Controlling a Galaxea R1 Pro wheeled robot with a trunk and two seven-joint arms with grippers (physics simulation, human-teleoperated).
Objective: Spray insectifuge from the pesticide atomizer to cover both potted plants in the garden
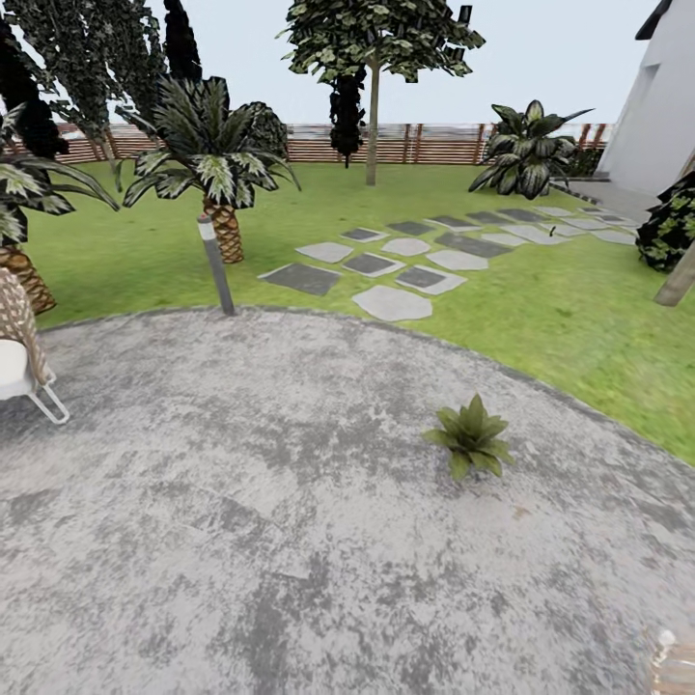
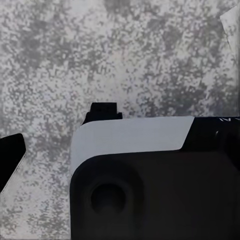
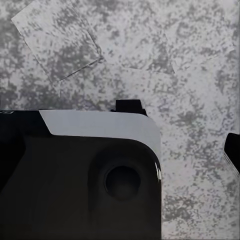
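Plant: one potted plant [image 1: 472, 437] sat on the patio [image 1: 241, 502] — ahead, toward the right arm's side
Atomizer: nowhere I could spot
Grippers: jaws' state — couldn't tell

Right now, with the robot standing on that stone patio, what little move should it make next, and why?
Probably turn the head or base to look around for the atomizer. The head view shows one potted plant on the patio, a bollard lamp at the lawn's edge and a wicker seat, but I can't spot the spray bottle or a second pot. Both wrist views show bare stone below.
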